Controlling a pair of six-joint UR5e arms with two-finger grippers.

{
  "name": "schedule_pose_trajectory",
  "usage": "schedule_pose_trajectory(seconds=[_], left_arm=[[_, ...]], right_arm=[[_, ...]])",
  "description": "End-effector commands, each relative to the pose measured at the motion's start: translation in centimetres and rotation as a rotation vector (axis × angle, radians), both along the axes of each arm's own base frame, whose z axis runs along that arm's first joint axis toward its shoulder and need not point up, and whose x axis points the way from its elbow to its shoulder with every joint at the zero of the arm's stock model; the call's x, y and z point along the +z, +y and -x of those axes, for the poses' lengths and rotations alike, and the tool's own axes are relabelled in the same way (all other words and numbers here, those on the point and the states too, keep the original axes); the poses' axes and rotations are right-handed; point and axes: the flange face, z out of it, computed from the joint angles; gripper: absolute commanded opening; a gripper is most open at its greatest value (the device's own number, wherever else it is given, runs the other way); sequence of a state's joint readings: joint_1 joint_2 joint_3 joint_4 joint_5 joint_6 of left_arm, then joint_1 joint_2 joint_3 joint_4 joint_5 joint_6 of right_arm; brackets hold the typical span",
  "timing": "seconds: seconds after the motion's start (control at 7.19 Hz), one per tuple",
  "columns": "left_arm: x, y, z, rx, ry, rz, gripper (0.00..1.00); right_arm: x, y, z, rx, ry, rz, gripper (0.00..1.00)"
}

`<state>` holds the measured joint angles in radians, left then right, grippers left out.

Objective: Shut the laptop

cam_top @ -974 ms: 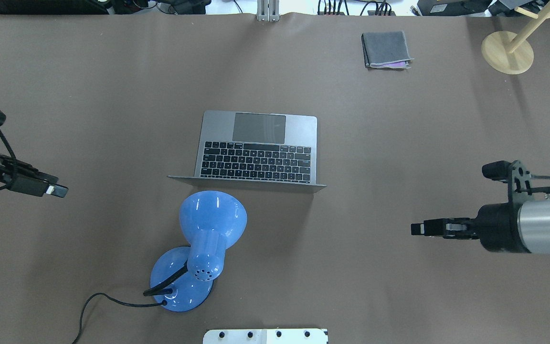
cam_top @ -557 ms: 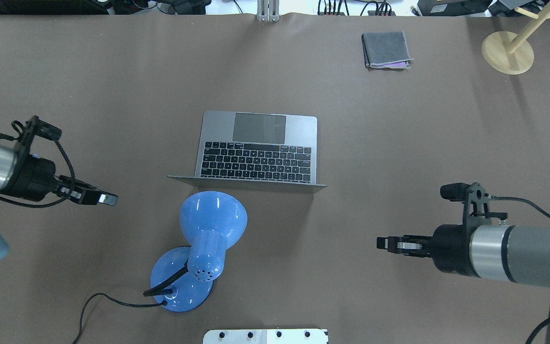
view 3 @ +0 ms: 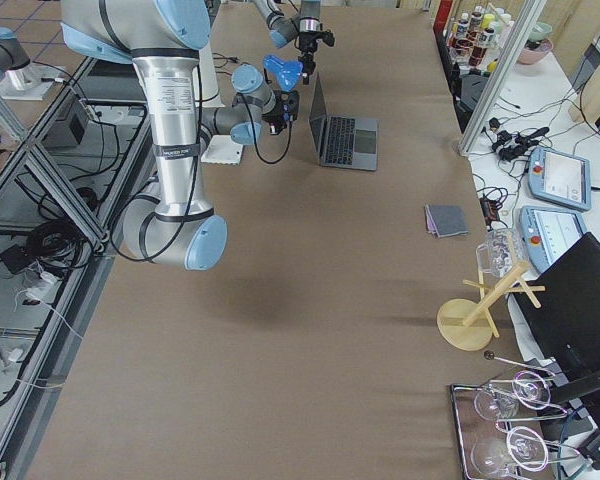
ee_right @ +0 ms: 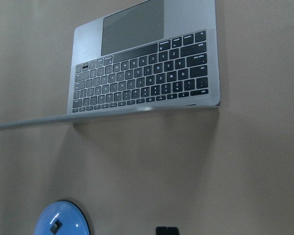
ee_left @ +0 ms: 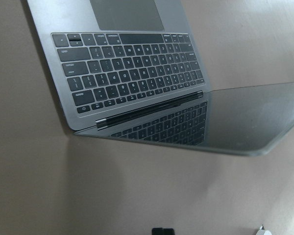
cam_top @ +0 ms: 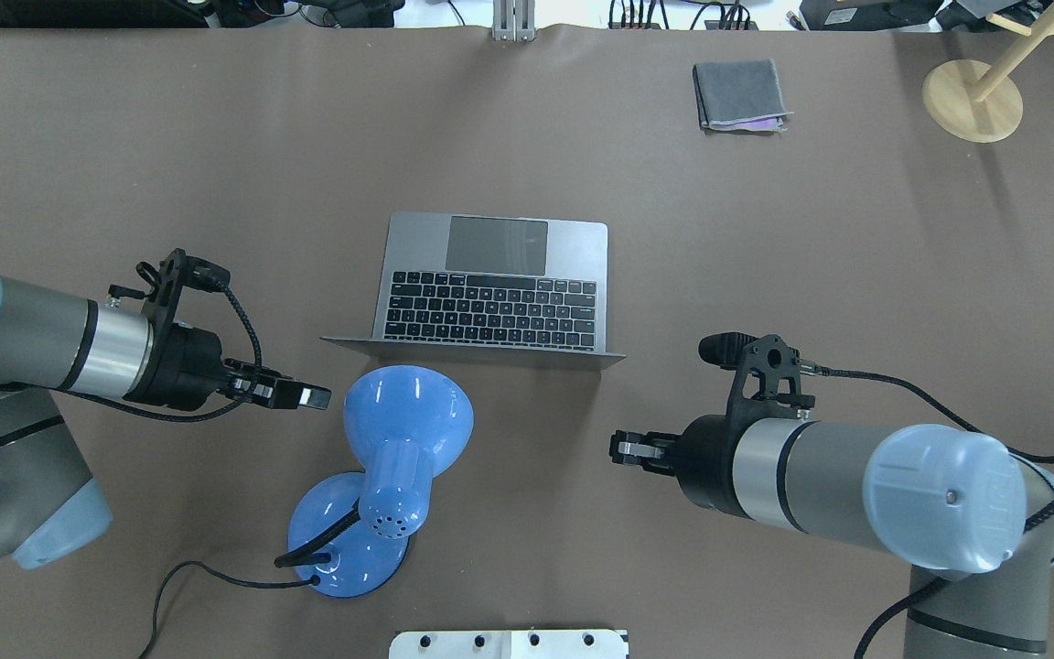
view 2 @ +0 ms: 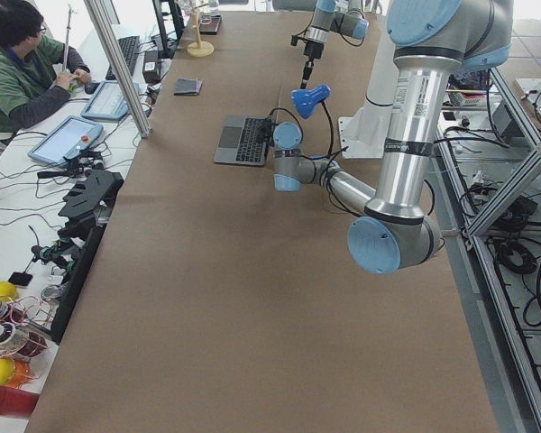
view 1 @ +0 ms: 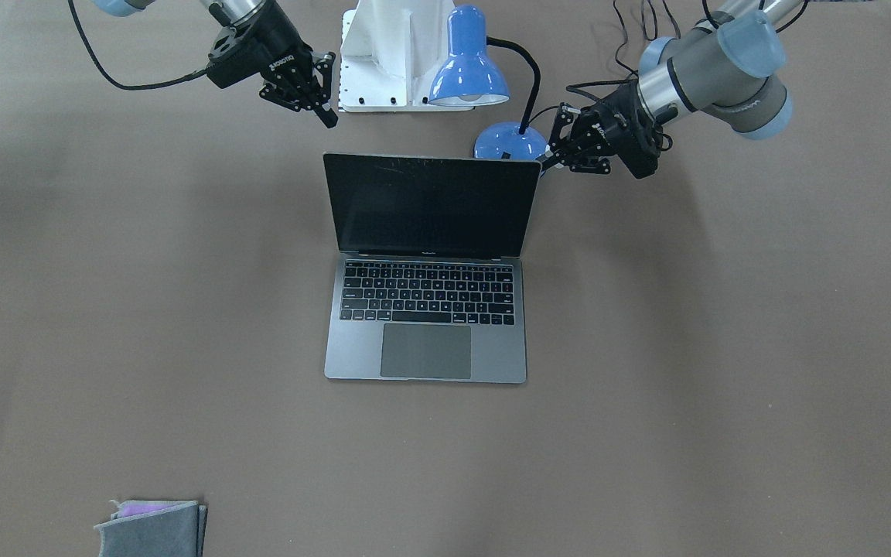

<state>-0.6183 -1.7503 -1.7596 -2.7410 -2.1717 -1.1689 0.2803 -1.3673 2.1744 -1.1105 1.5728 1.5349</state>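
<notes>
The space-grey laptop (cam_top: 490, 307) stands open mid-table, with its black screen (view 1: 430, 205) upright and facing away from me. It also shows in both wrist views (ee_left: 132, 73) (ee_right: 147, 78). My left gripper (cam_top: 312, 398) is shut and empty, just behind the lid's left corner, beside the blue lamp's shade. In the front view it (view 1: 546, 159) sits by the lid's top corner, and I cannot tell whether it touches. My right gripper (cam_top: 620, 448) (view 1: 329, 118) is shut and empty, behind the lid's right corner and apart from it.
A blue desk lamp (cam_top: 408, 412) stands right behind the lid, left of centre, with its cord (cam_top: 179, 577) trailing left. A folded grey cloth (cam_top: 739, 94) and a wooden stand (cam_top: 971, 99) are at the far right. The white robot base (cam_top: 509, 643) is at the near edge.
Both arms have swung inward toward the back of the lid, the left one rightward and the right one leftward. The laptop and lamp have not moved.
</notes>
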Motion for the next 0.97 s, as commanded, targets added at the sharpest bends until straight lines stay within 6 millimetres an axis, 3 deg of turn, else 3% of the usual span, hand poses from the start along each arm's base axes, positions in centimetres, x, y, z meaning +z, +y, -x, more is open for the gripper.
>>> schedule_pose_trajectory(seconds=[0.0,0.42,0.83], left_arm=[[-1.4,-0.1,-1.2,-0.012,0.017,0.014,0.0],[-2.4,-0.3,-1.4,-0.009,0.033,0.004,0.0],[-3.1,-1.6,-0.6,-0.039,0.04,0.0,0.0]], right_arm=[[-0.9,-0.4,0.9,0.014,0.032,0.006,0.0],[-0.9,-2.9,0.1,0.07,0.038,0.007,0.0],[-2.8,-6.0,0.8,0.117,0.097,0.021,0.0]])
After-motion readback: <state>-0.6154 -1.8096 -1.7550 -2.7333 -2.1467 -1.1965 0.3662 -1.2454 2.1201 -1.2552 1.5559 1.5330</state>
